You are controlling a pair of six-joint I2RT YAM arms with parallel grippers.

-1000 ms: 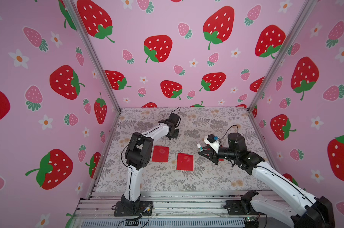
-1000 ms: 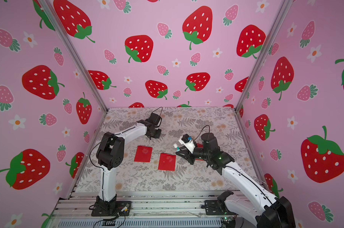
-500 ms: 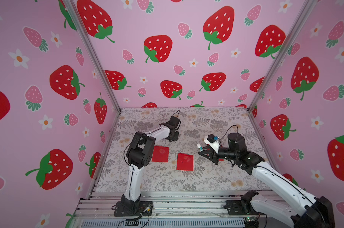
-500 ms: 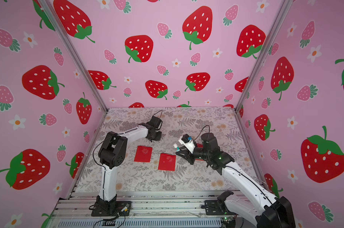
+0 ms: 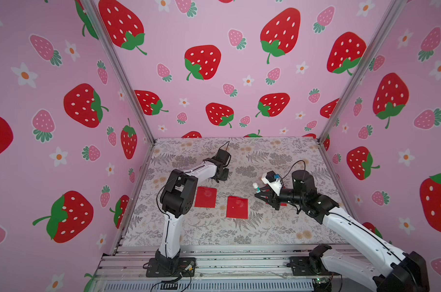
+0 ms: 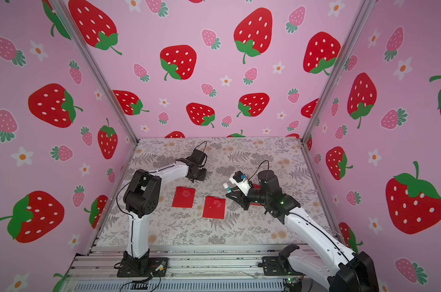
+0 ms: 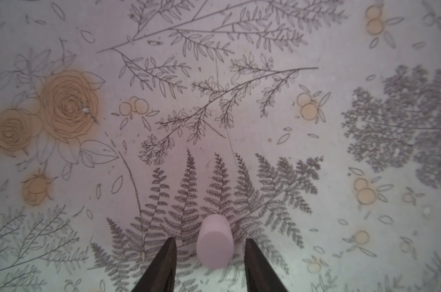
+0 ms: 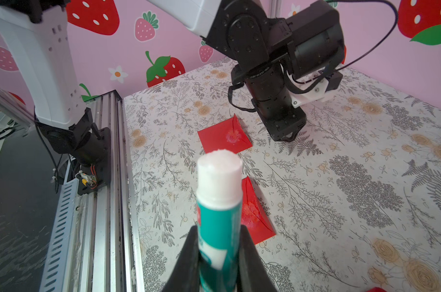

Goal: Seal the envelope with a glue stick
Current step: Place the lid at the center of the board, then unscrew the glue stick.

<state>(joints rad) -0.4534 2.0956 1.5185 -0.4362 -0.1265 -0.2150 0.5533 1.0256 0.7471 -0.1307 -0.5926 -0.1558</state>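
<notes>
The glue stick [image 8: 219, 202], white with a teal label and its white glue end bare, is clamped between the fingers of my right gripper [image 8: 218, 232]. In both top views this gripper [image 5: 258, 194] holds the stick [image 5: 256, 187] above the mat, right of two red envelopes [image 5: 205, 197] [image 5: 237, 207] that lie flat. Both envelopes [image 8: 224, 137] [image 8: 254, 215] have a pale smear at their middle. My left gripper [image 7: 210, 252] is open low over the mat. A pale pink-white cap [image 7: 215, 242] lies between its fingers with a gap on each side.
A third red piece [image 6: 256, 187] shows partly behind the right arm. The floral mat [image 5: 239, 235] is walled by pink strawberry panels on three sides. An aluminium rail [image 5: 227, 255] with the arm bases runs along the front edge.
The left gripper has dropped toward the mat behind the envelopes and opened its jaws, leaving the cap lying loose between them. The right arm and glue stick have not moved.
</notes>
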